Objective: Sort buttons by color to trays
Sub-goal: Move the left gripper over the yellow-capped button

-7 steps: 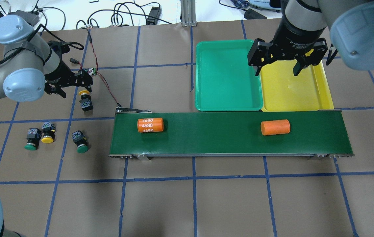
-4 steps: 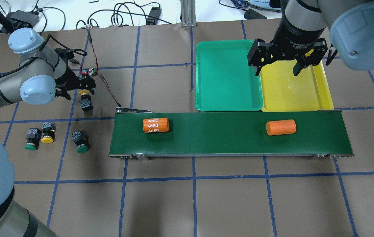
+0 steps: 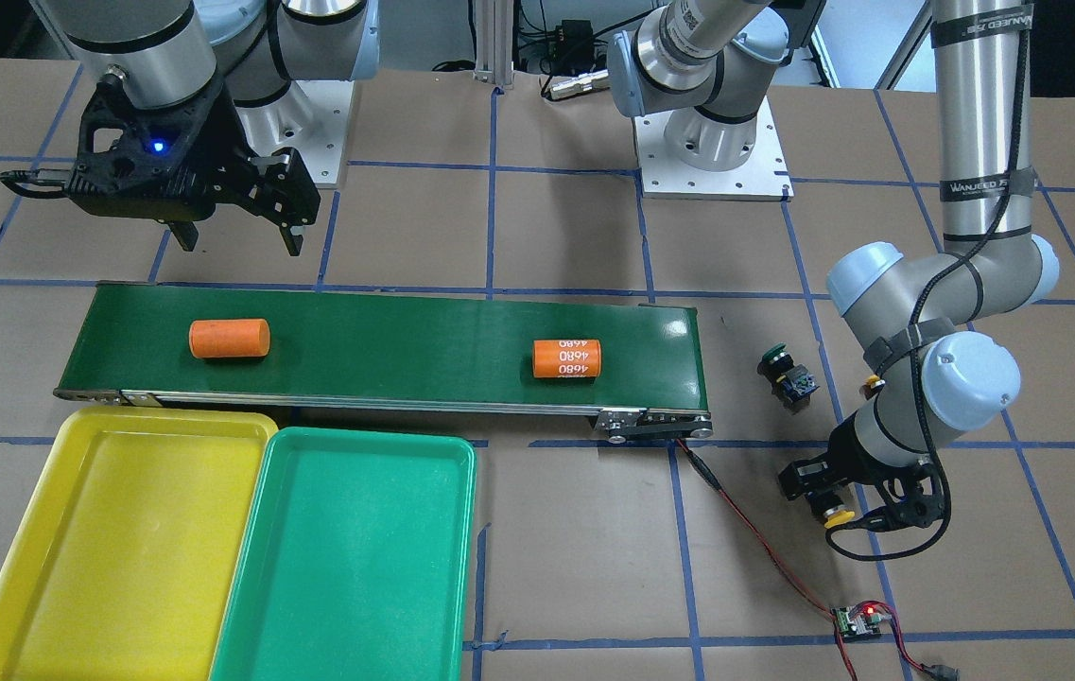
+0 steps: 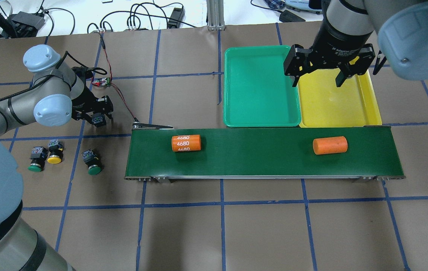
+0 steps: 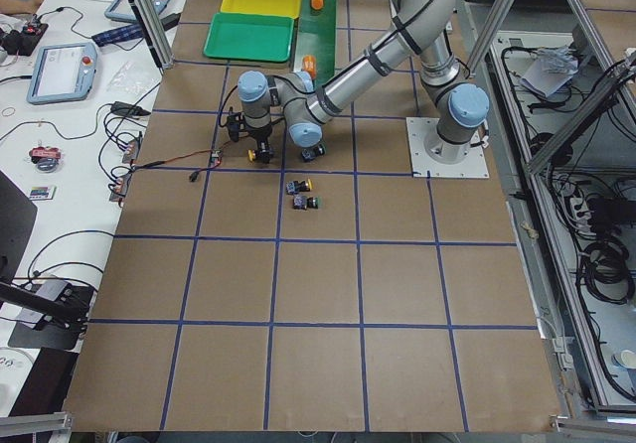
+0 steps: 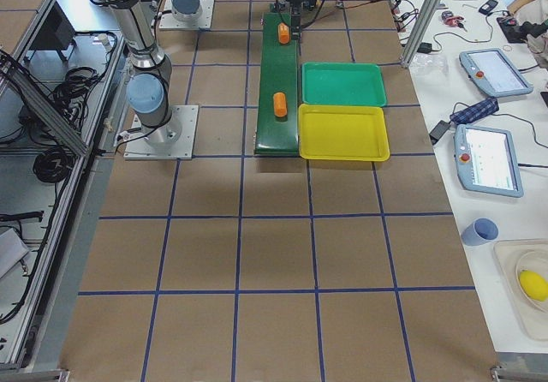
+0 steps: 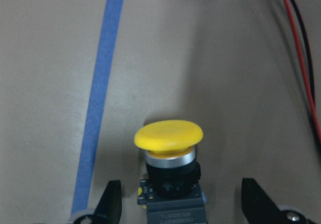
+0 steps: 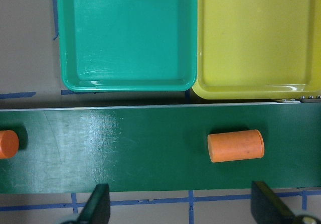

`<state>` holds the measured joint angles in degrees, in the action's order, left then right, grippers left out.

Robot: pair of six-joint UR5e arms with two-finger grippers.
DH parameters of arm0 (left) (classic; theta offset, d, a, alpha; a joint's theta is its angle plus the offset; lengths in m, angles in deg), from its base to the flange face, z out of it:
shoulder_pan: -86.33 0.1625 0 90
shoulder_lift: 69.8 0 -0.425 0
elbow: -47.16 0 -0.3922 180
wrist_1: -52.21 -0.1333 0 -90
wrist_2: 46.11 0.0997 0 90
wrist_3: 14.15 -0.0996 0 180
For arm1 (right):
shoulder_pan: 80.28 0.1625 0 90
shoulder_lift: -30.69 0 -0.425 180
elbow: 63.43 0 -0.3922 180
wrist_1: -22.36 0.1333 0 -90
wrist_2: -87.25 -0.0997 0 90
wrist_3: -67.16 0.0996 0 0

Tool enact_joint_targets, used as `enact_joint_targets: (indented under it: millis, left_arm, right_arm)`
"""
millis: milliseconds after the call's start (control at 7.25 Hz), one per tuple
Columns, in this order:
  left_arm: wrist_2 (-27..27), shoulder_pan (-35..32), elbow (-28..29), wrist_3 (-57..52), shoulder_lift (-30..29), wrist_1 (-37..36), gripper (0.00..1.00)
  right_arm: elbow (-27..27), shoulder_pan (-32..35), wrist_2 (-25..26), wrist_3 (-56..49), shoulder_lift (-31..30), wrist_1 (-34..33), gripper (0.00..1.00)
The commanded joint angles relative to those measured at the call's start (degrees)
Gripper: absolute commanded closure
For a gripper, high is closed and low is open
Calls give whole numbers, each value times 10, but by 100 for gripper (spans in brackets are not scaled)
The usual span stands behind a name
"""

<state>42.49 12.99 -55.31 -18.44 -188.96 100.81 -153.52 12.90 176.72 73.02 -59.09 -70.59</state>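
My left gripper [image 4: 99,117] is open and low over a yellow button [image 7: 169,136] lying on the table; in the left wrist view its fingers [image 7: 111,204] stand on either side of the button's black body without touching it. The button's yellow cap also shows in the front view [image 3: 840,515]. Two green buttons [image 4: 35,159] [image 4: 92,163] and another yellow button [image 4: 54,152] lie left of the belt. My right gripper [image 4: 317,77] is open and empty, high over the belt. Both trays hold nothing.
A dark-green conveyor belt [image 4: 255,160] carries an orange cylinder marked 4680 [image 4: 186,143] and a plain orange cylinder [image 4: 329,145]. A small circuit board [image 4: 102,81] with red and black wires [image 4: 123,101] lies just behind my left gripper.
My left arm has moved down, bringing the open gripper around the yellow button. Both orange cylinders have moved right along the belt. The right arm has not moved.
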Motion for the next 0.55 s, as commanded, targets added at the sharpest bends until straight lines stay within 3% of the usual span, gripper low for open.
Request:
enact_joint_targets:
  millis: [0,138,414]
  left_arm:
    - [0,-1,2,-5,18,4,100]
    - [0,-4,-5,-5,31,10,100]
    - [-4,-14,-1,-5,114,127,100]
  right_arm:
    - [0,1,0,-1,0,0,0]
    - [1,1,0,0,0,0,0]
    - [4,-1,0,-1,0,1,0]
